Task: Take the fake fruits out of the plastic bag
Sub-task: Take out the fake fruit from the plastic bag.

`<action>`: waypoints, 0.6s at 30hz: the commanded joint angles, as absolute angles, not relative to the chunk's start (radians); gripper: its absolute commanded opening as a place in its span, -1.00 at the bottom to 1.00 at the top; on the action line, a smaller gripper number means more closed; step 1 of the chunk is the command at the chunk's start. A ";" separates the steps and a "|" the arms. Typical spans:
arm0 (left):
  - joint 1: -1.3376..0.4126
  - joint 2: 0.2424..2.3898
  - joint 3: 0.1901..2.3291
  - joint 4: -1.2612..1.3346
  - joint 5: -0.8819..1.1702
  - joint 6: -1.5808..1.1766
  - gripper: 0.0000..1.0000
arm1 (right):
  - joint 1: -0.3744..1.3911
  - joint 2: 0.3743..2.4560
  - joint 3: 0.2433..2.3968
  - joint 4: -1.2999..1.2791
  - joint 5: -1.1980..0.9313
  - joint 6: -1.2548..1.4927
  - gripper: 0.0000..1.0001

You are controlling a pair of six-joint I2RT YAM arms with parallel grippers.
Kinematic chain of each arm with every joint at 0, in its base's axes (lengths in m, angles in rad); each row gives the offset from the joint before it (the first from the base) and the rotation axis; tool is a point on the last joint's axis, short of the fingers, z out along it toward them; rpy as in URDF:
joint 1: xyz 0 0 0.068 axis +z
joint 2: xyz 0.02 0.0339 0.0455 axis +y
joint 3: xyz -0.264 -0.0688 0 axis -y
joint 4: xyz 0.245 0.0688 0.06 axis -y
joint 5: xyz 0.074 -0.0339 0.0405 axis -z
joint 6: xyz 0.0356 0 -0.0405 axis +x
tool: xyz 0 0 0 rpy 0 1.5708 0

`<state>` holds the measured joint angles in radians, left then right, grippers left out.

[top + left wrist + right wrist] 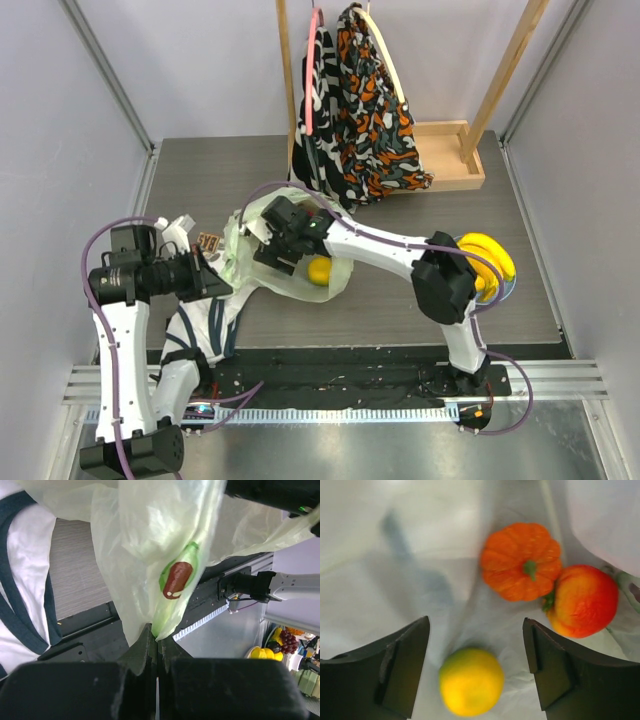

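So here's what we're looking at: the plastic bag (238, 250) sits on the table (400, 310) left of the middle, closer to the left edge than the right. Our left gripper (156, 630) has its jaws pinched tight on a fold of the bag's film, right below one avocado print (177, 577). The right gripper (475, 630) is down inside the bag with jaws spread wide, holding nothing. A yellow-green round fruit (471, 680) lies beside its fingers (402, 665), touching neither. Just past it, a ribbed orange fruit (522, 560) and an orange-red round fruit (585, 600) touch each other. The banana (487, 250) is already out, near the right edge. A white garment (205, 325) with navy stripes lies by the near left corner, and patterned cloths (365, 110) hang at the far edge.
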<state>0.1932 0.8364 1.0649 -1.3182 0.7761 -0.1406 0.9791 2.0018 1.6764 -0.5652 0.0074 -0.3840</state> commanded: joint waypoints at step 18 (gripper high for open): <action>0.170 0.792 1.095 -1.503 0.979 0.040 -1.00 | 0.965 2.290 1.962 -0.465 0.212 -0.153 0.89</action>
<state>0.1780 0.7967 1.0687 -1.3354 0.9119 0.0013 0.9627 2.2658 1.8996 -0.4908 0.2134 -0.1978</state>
